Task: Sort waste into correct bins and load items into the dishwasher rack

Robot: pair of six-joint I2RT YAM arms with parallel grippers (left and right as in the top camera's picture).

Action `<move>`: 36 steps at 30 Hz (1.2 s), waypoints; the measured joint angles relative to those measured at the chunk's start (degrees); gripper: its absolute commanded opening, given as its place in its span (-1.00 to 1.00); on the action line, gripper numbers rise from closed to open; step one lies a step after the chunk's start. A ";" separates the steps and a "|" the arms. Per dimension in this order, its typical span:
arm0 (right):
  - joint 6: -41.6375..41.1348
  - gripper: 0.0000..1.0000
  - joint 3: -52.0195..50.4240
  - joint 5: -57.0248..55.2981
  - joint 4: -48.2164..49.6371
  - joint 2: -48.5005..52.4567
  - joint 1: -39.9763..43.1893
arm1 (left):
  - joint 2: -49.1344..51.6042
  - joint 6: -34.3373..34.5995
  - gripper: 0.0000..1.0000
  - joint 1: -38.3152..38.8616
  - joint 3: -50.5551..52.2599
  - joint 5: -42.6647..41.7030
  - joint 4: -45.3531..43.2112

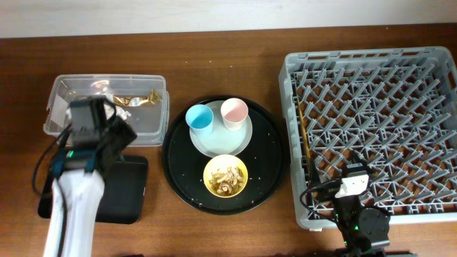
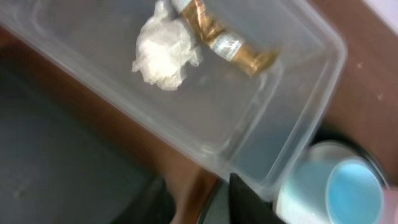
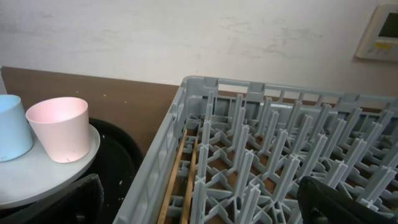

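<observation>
Your left gripper (image 2: 198, 198) hangs over the clear rectangular plastic tub (image 1: 158, 118). Its two fingers are apart, with nothing between them. Your right gripper (image 3: 199, 186) is by the near edge of the big square grey plastic rack (image 1: 357, 57). Its fingers are wide apart too, and it is empty.

The crumpled white paper ball (image 2: 165, 53) and the twisted gold-brown foil wrapper (image 2: 217, 34) lie side by side in the tub. I think that part is done.

The tan food scraps (image 1: 226, 178) sit in the yellow bowl (image 1: 208, 175) on the large round black tray (image 1: 268, 164). They look small and crumbly, so pinching them would be hard. It is better, I think, to grab the bowl by its rim and tip it over the small shallow black tray (image 1: 125, 193). The bowl looks light and smooth, so squeeze well or it may slip.

The small light-blue cup (image 1: 200, 116) and the small pink cup (image 1: 233, 112) stand upright, close together, on the pale round plate (image 1: 218, 143). They look light and easy to knock over. Take a cup by its wall, one finger inside and one outside. The plate is flat and thin, so take it by its edge once the cups are off.
</observation>
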State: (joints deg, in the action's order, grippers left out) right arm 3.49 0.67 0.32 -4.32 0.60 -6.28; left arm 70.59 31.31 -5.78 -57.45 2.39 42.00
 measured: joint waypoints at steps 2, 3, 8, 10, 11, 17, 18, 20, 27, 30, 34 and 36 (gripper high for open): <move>-0.04 0.97 0.00 -0.02 -0.02 0.02 0.00 | -6.84 -0.17 -1.00 0.02 -0.61 2.23 8.33; -0.04 0.97 0.00 0.00 0.00 0.02 0.00 | -9.16 -0.11 -1.00 0.02 -0.66 3.06 12.24; 0.02 0.96 0.00 0.00 0.00 0.02 0.00 | -10.05 -0.13 -0.99 0.04 4.35 3.67 20.70; 0.00 0.97 0.02 0.00 -0.02 0.02 0.00 | -8.98 -0.31 -0.99 0.02 8.41 3.30 19.37; -0.02 0.97 0.02 0.00 -0.02 0.02 0.00 | -7.91 -0.37 -1.00 0.04 11.87 2.36 17.18; 0.00 0.97 0.00 0.00 -0.02 0.02 0.00 | -6.93 -0.50 -1.00 0.02 19.56 0.79 12.07; -0.02 0.97 0.00 0.00 -0.02 0.02 0.00 | -6.91 -0.50 -1.00 0.04 20.31 0.76 11.50; 0.00 0.97 0.00 -0.02 -0.02 0.02 0.00 | -6.91 -0.52 -1.00 0.02 20.50 0.26 10.88; -0.02 0.97 0.00 0.00 -0.02 0.02 0.00 | -6.91 -4.31 -0.99 0.04 20.50 -4.37 8.04; 0.00 0.97 0.00 0.00 -0.02 0.02 0.00 | -6.82 -5.46 -0.99 0.04 20.50 -3.45 8.24; -0.02 0.97 0.00 0.00 -0.02 0.04 0.00 | -6.62 -6.12 -0.99 0.04 20.52 -0.22 4.31; 0.00 0.97 0.02 0.00 -0.02 0.02 0.00 | -5.84 -6.27 -0.99 0.04 20.52 0.24 2.95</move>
State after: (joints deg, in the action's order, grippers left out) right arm 3.49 0.69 0.32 -4.34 0.62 -6.28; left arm 64.75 25.04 -5.74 -36.93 2.63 44.95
